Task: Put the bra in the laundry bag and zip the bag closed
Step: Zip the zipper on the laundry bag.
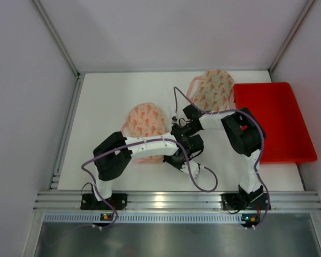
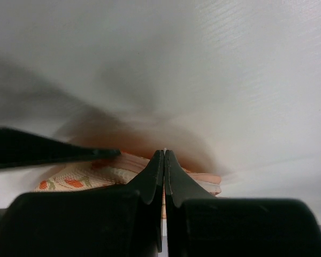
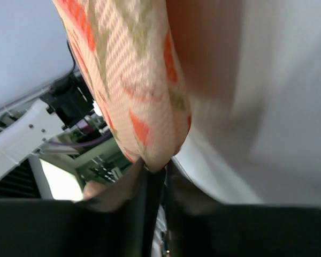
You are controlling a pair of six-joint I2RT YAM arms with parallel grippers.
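Two patterned pieces are lying apart, one at the table's [image 1: 107, 107] middle and one toward its far right corner. The right claw [image 3: 158, 172] is pinching the middle one's fabric, and the left claw [image 2: 164, 154] is sitting fully closed.

White table [image 1: 112, 91] between pale walls [image 1: 21, 107], aluminium rail [image 1: 176, 201]

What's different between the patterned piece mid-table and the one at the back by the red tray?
The mid-table piece lies nearer the arms, partly hidden under the left arm. The back piece lies beside the red tray, mostly uncovered. The mid-table piece looks pinker, the back piece paler. Both are rounded and carry the same orange print.
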